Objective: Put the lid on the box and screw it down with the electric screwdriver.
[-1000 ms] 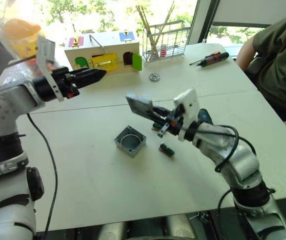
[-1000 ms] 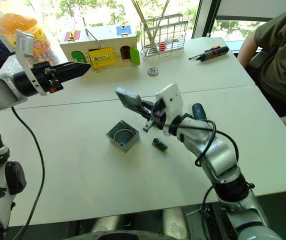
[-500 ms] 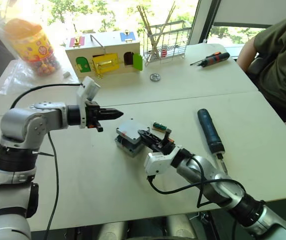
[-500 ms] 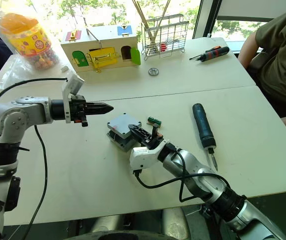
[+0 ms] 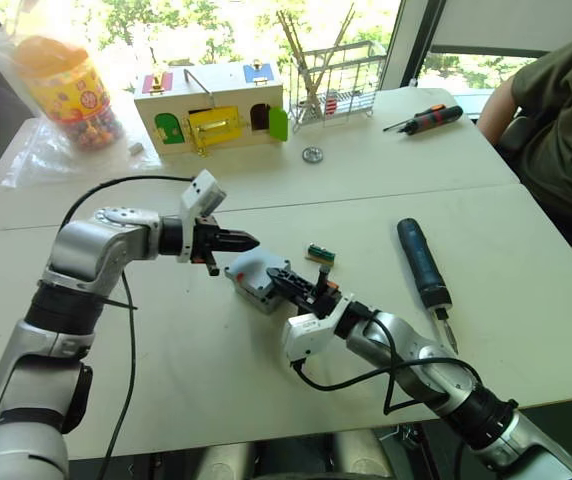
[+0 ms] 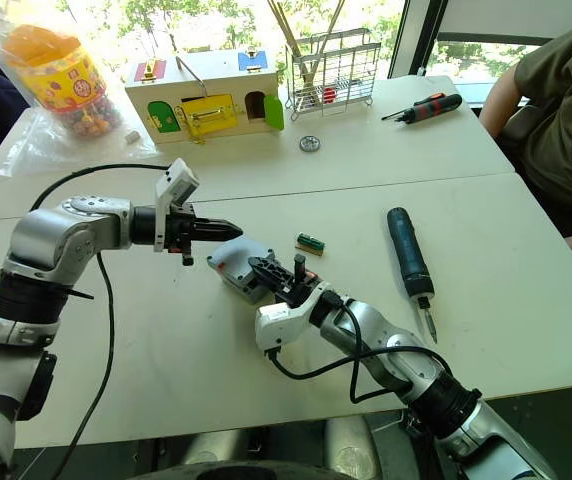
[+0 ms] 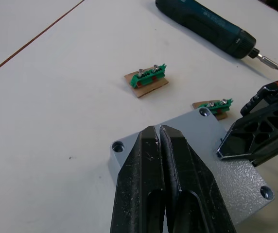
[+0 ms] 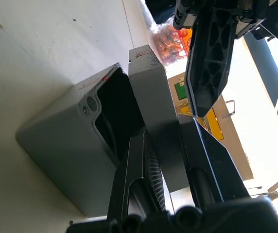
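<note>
The grey lid [image 5: 254, 271] lies over the grey box [image 8: 61, 145] near the table's middle. In the right wrist view the lid [image 8: 153, 97] stands off the box along one side, so part of the opening shows. My right gripper [image 5: 291, 284] is shut on the lid's edge. My left gripper [image 5: 250, 241] is shut and empty, its tips over the lid's far-left edge [image 7: 154, 131]; I cannot tell whether they touch. The dark blue electric screwdriver [image 5: 421, 264] lies flat on the table to the right, bit toward me.
Two small green parts [image 7: 147, 77] on cardboard lie beside the box. At the back stand a wooden toy house [image 5: 211, 105], a wire rack [image 5: 331, 80], a candy jar [image 5: 66, 85], a metal disc [image 5: 312, 154] and a red-handled screwdriver [image 5: 426, 119]. A person [image 5: 561, 120] sits at the right.
My right gripper has brought the lid down from the air onto the box. My left arm has come down from the upper left, and its shut tips have closed in on the lid.
</note>
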{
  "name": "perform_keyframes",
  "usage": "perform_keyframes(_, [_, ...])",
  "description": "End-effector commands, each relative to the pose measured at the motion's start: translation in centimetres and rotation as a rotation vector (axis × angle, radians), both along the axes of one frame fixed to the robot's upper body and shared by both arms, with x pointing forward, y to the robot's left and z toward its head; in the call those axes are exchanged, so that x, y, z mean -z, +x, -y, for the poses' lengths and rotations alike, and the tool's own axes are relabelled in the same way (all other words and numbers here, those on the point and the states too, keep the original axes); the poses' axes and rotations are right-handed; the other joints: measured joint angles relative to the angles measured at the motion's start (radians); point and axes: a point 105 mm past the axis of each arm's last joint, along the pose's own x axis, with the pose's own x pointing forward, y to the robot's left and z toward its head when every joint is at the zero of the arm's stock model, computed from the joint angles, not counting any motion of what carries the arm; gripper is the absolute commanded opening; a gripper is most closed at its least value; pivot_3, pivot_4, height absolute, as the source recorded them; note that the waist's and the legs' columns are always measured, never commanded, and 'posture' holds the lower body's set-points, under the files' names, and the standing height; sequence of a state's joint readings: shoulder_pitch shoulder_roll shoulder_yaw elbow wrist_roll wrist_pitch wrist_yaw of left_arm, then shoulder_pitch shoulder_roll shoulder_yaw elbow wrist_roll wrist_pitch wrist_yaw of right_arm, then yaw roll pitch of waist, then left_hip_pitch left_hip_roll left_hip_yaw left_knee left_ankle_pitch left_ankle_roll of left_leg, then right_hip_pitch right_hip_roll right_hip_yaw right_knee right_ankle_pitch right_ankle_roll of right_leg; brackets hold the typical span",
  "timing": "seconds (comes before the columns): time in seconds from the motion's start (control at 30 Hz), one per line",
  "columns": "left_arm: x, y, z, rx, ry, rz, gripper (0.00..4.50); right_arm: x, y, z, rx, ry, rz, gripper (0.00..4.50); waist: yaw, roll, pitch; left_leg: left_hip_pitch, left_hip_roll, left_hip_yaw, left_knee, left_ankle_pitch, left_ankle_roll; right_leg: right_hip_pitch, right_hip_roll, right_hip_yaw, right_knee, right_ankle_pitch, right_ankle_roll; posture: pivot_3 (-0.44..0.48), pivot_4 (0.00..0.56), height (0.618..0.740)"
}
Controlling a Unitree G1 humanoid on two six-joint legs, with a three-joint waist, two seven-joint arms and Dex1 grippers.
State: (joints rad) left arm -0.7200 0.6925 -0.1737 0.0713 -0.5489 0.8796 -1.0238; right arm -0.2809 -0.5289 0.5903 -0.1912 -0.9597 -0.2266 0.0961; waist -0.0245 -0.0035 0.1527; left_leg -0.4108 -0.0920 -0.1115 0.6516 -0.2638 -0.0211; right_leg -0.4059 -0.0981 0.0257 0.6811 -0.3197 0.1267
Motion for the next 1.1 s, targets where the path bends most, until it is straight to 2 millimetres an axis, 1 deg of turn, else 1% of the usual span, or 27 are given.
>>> perform_keyframes(0.03, [-1.1, 0.3, -0.1, 0.005, -0.018, 0.049, 0.06, -1.0, 0.0, 0.2, 0.003, 0.031, 0.046, 0.14, 0.004, 0.0, 0.0, 0.0, 0.0, 0.0, 0.0, 0.0, 0.0, 0.0, 0.0, 0.0, 0.0, 0.0, 0.0, 0.0, 0.15, 0.74])
perform_keyframes(0.07, [-1.0, 0.3, -0.1, 0.005, -0.019, 0.049, 0.06, -1.0, 0.0, 0.2, 0.002, 0.031, 0.048, 0.14, 0.005, 0.0, 0.0, 0.0, 0.0, 0.0, 0.0, 0.0, 0.0, 0.0, 0.0, 0.0, 0.0, 0.0, 0.0, 0.0, 0.15, 0.74])
perform_keyframes(0.13, [-0.8, 0.2, -0.1, 0.006, -0.021, 0.045, 0.06, -0.1, -0.3, 0.2, -0.009, 0.0, 0.015, 0.14, 0.006, 0.0, 0.0, 0.0, 0.0, 0.0, 0.001, 0.0, 0.0, 0.0, 0.0, 0.0, 0.0, 0.0, 0.0, 0.0, 0.15, 0.74])
perform_keyframes(0.2, [-0.5, 0.0, 0.0, 0.01, -0.019, 0.044, 0.06, 0.4, -0.2, 0.3, 0.001, -0.015, -0.004, 0.14, 0.006, 0.0, 0.0, 0.0, 0.0, 0.0, 0.001, 0.0, 0.0, 0.0, 0.0, 0.0, 0.0, 0.0, 0.0, 0.0, 0.15, 0.74])
perform_keyframes(0.57, [-0.5, -0.3, 0.4, 0.016, -0.025, 0.039, 0.06, 1.3, -0.1, 0.8, 0.031, -0.062, 0.018, 0.14, 0.007, 0.0, 0.0, 0.0, 0.0, 0.0, 0.001, 0.0, 0.0, 0.001, 0.0, 0.0, 0.0, 0.0, 0.0, 0.0, 0.15, 0.74])
perform_keyframes(0.7, [-0.4, -0.3, 0.7, 0.022, -0.024, 0.038, 0.06, 1.7, -0.2, 0.7, 0.034, -0.074, 0.01, 0.14, 0.007, -0.001, 0.0, 0.001, 0.0, 0.0, 0.001, 0.0, 0.0, 0.001, 0.0, 0.0, 0.0, 0.0, 0.0, 0.0, 0.15, 0.74])
perform_keyframes(0.87, [-0.4, -0.3, 0.9, 0.028, -0.024, 0.038, 0.06, 1.6, 0.0, 0.5, 0.046, -0.068, 0.014, 0.14, 0.007, -0.001, 0.0, 0.001, 0.0, 0.0, 0.001, 0.0, 0.0, 0.001, 0.0, 0.0, 0.0, 0.0, 0.0, 0.0, 0.15, 0.74])
perform_keyframes(1.03, [-0.9, 0.1, 0.9, 0.013, -0.036, 0.051, 0.06, 0.2, 0.2, 0.4, 0.057, -0.038, 0.069, 0.14, 0.007, -0.001, 0.0, 0.001, 0.0, 0.0, 0.001, 0.0, 0.0, 0.001, 0.0, 0.0, 0.0, 0.0, 0.0, 0.0, 0.15, 0.74])
perform_keyframes(1.1, [-1.0, 0.2, 0.9, 0.008, -0.04, 0.056, 0.06, 0.0, 0.1, 0.4, 0.059, -0.034, 0.078, 0.14, 0.007, -0.001, 0.0, 0.001, 0.0, 0.0, 0.001, 0.0, 0.0, 0.001, 0.0, 0.0, 0.0, 0.0, 0.0, 0.0, 0.15, 0.74])
